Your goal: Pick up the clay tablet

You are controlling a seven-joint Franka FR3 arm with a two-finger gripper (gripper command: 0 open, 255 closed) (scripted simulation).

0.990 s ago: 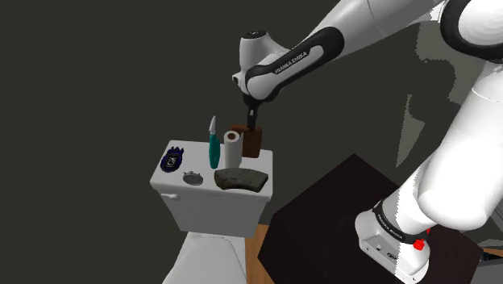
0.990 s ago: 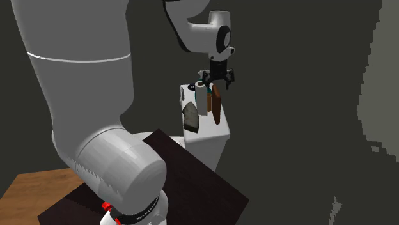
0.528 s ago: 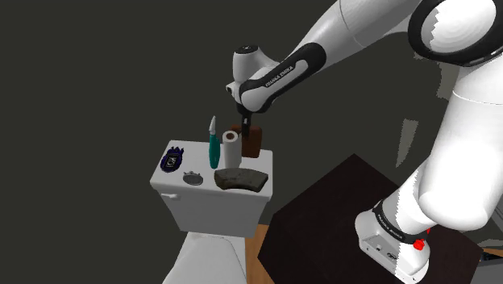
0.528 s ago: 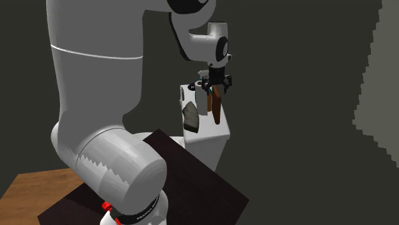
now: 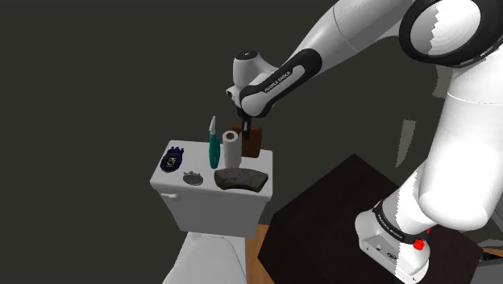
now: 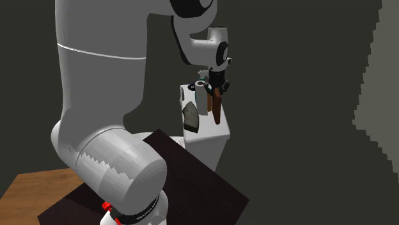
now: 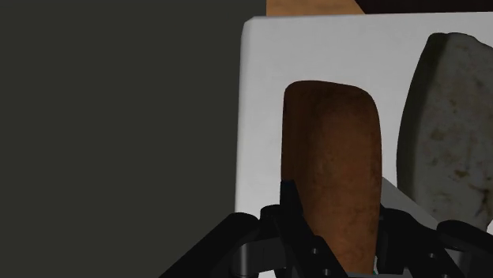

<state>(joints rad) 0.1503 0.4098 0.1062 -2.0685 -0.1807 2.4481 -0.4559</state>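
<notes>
1. Grasp step in hand: hand [image 7: 333, 227] down over the clay tablet [image 7: 332, 158], fingers [image 7: 289, 209] set against its two edges, seemingly clasping it.
2. Tablet upright at the back of the toilet tank lid [image 5: 168, 179], just beside a white paper roll [image 5: 232, 150].
3. Next, by judgement: confirm grip, then lift straight up, clear of roll and grey slab [image 5: 242, 178].

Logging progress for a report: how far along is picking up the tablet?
Done: the gripper is at the brown tablet standing on the white tank lid. In hand: its fingers clasp the tablet's sides. Left: the lift, not yet begun.
</notes>
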